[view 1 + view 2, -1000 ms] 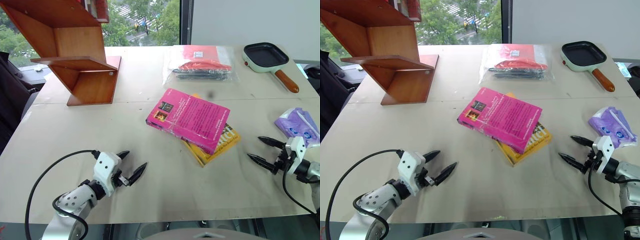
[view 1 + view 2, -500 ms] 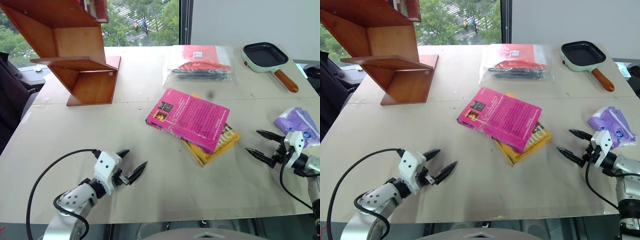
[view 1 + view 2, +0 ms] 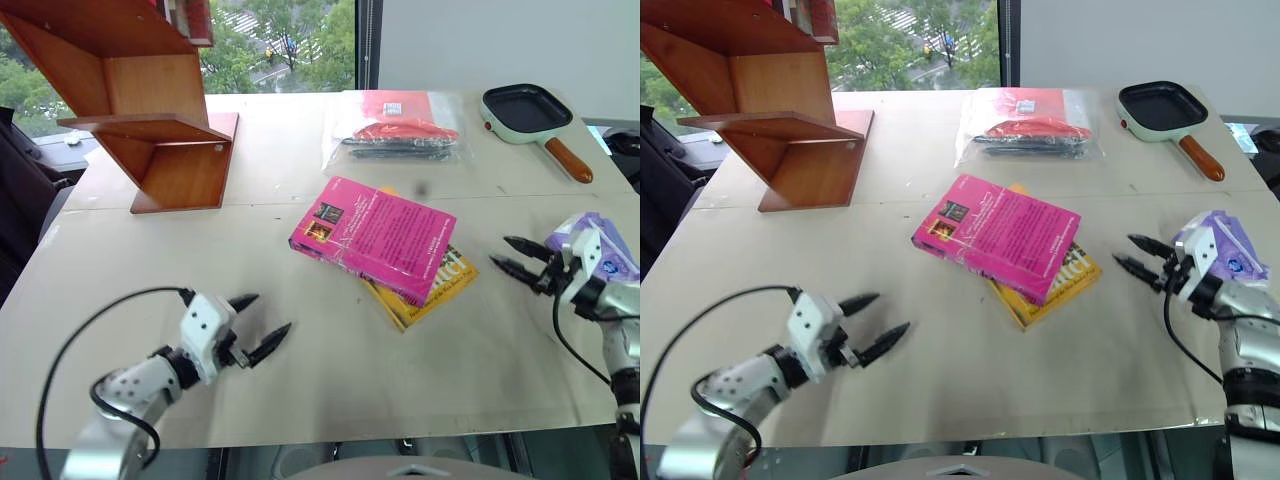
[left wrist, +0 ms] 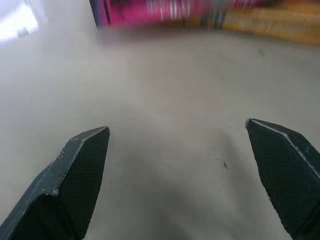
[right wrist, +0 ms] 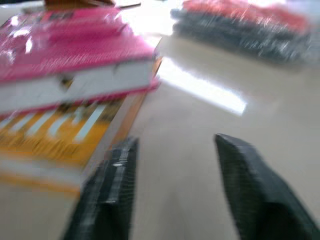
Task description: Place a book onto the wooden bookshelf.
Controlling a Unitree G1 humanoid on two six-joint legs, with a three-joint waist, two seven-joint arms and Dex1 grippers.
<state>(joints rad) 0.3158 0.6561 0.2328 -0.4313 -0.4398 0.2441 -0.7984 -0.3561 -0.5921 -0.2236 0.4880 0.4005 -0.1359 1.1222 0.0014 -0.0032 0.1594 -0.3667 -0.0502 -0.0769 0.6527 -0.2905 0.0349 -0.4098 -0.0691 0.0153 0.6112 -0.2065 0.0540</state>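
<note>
While the book (image 3: 375,238) lies flat mid-table, magenta cover up, it sits crosswise on top of a yellow-orange book (image 3: 432,287), overlapping most of it. Both rest on the table (image 3: 300,400), w/ nothing gripping them.

Right gripper (image 3: 524,258) hovers just right of the book stack, tips pointing toward it, not touching. Its fingers are apart w/ a modest gap and hold nothing; right wrist view is blurred, but the gap between the two fingers (image 5: 107,195) looks clear, w/ the pink book's page edge and the yellow one ahead and to one side.

Left gripper (image 3: 256,325) is near the table's front edge, well apart from the books, fingers spread wide and empty. Left wrist view shows bare tabletop between its fingers (image 4: 75,170), w/ the pink book's edge far ahead.

Wooden bookshelf (image 3: 150,110) stands at the far left corner of the table, well apart from the book. Far side: a clear plastic bag (image 3: 400,130) w/ red and dark contents, and a small frying pan (image 3: 530,110) w/ brown handle. A purple packet (image 3: 600,245) lies right beside the right gripper's wrist
</note>
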